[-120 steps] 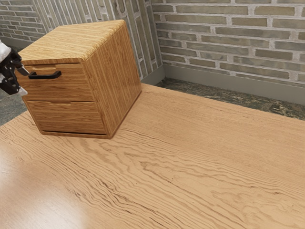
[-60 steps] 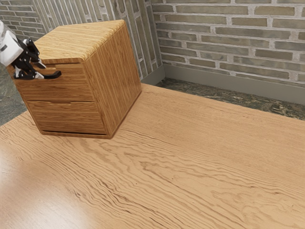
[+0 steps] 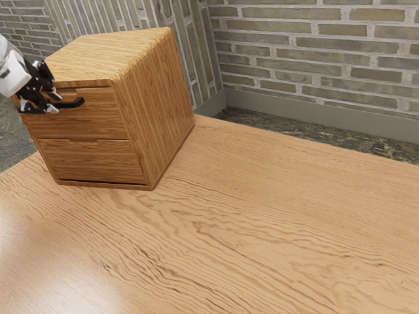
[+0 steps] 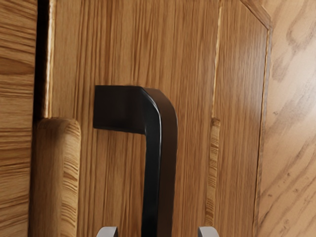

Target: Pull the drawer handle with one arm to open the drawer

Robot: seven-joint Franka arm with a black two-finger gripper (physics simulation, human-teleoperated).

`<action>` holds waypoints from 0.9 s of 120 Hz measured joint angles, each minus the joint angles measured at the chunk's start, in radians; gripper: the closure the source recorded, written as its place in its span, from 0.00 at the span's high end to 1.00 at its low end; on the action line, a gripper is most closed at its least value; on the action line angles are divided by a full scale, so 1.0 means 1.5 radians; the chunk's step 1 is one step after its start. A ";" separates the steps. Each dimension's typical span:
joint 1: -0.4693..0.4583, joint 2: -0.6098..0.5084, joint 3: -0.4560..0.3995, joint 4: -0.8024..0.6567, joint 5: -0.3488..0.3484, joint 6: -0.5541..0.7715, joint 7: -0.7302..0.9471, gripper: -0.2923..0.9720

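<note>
A wooden cabinet (image 3: 150, 98) with two drawers stands at the back of the table, on the exterior view's left. The top drawer (image 3: 91, 121) carries a black bar handle (image 3: 71, 103) and its front looks flush with the cabinet. My gripper (image 3: 47, 99) is at the left end of that handle, fingers pointing at the drawer front. In the wrist view the handle (image 4: 158, 163) runs straight between my two grey fingertips (image 4: 106, 231), which stand apart on either side without touching it. The gripper is open.
The lower drawer (image 3: 91, 160) has no handle in sight. The wooden table (image 3: 262, 222) stretches wide to the exterior view's right and front. A brick wall (image 3: 314, 46) stands behind it, close to the cabinet's back.
My hand has come in from the exterior view's left edge, risen and moved right to the handle. In the last half second it dropped slightly. The drawer has not moved.
</note>
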 joint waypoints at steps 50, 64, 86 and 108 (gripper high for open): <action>0.002 -0.022 0.003 -0.031 -0.012 -0.008 0.021 0.17; 0.008 -0.078 0.002 -0.090 -0.012 -0.012 0.026 0.16; 0.013 -0.139 0.000 -0.147 -0.010 -0.026 0.031 0.15; 0.006 -0.144 0.003 -0.154 -0.007 -0.035 0.036 0.16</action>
